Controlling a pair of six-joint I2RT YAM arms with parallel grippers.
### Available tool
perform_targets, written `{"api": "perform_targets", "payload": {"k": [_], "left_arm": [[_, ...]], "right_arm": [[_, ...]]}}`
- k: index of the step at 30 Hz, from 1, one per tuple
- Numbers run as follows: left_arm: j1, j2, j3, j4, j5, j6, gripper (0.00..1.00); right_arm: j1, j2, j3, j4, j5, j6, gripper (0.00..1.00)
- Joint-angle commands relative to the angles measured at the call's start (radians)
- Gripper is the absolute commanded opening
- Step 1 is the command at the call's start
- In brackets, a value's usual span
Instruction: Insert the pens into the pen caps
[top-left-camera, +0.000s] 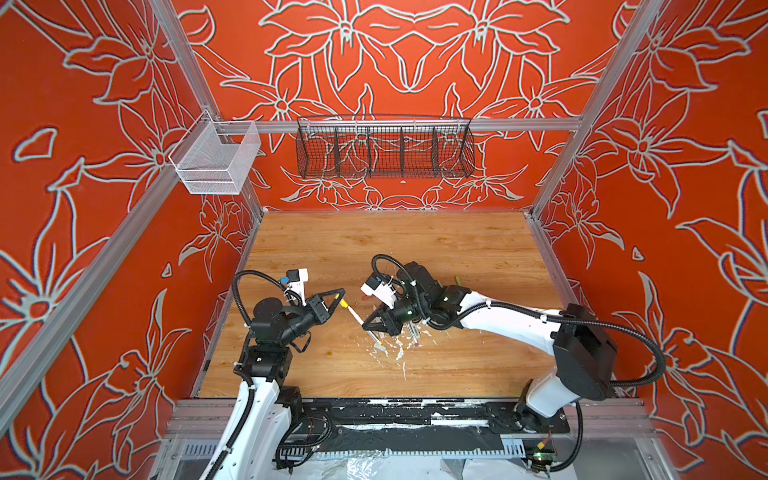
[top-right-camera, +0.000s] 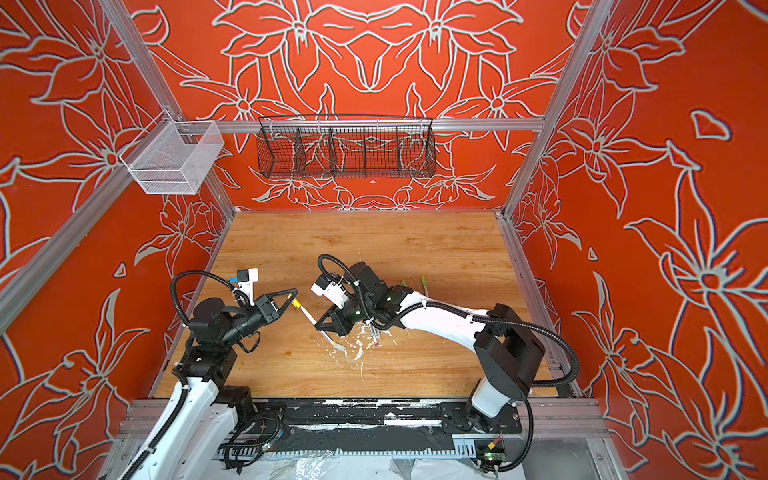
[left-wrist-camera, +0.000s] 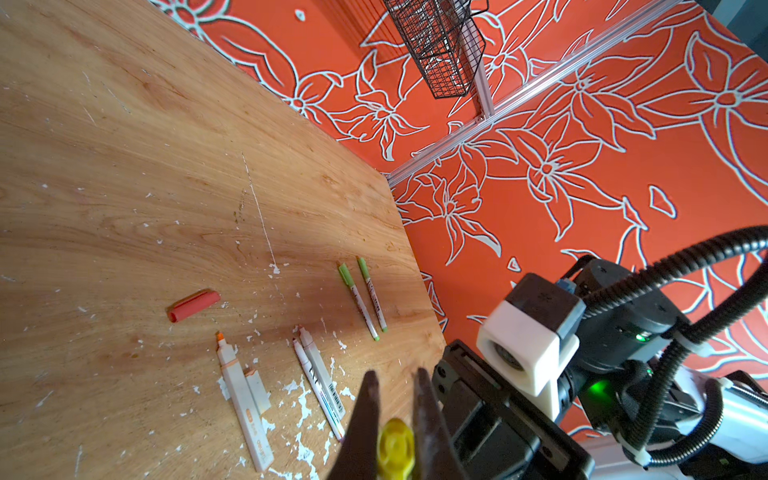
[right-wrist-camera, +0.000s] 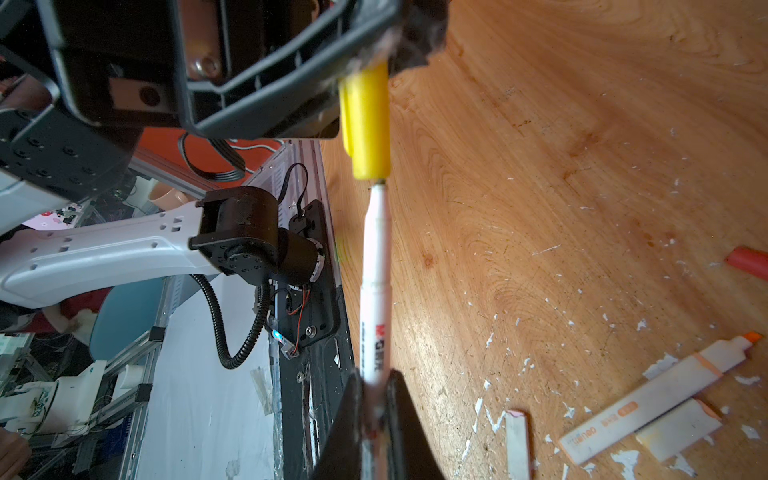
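Left claw (top-left-camera: 342, 296): narrow, pinching the yellow cap (right-wrist-camera: 368, 124) by its closed end, with the open mouth turned toward the pen.
Right claw (right-wrist-camera: 376, 386): narrow, clamped on the rear part of the white pen (right-wrist-camera: 376, 257), well back from the yellow cap.
White pen: in the air above the counter (top-left-camera: 415, 249), nearly in line with the yellow cap. Its pointed tip sits just inside the cap's mouth and the barrel is all outside.
Step in hand: seating this pen in the yellow cap, which I judge has barely begun.
Doing it well: hold the cap fixed, match the two axes, then push slowly straight along the barrel until the collar meets the mouth.
Risk: the grip is far from the tip, so the pen may swivel or bow if the barrel catches the rim.
Waiting: the red cap (left-wrist-camera: 194, 305), the orange highlighter (left-wrist-camera: 243, 399) and two green-capped pens (left-wrist-camera: 359, 295) lie on the counter, well apart from the yellow cap.
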Motion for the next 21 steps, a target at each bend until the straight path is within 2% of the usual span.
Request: {"api": "perform_targets", "payload": {"k": [1, 13, 21], "left_arm": [[0.007, 0.013, -0.008, 0.060, 0.042, -0.016, 0.00], [0.004, 0.023, -0.001, 0.069, 0.076, -0.029, 0.00], [-0.036, 0.061, 0.011, 0.050, 0.088, -0.008, 0.00]], "right_arm": [[0.000, 0.011, 0.040, 0.016, -0.002, -0.015, 0.03], [0.001, 0.009, 0.044, 0.014, 0.020, -0.021, 0.03], [-0.003, 0.011, 0.064, 0.026, 0.038, -0.024, 0.03]]}}
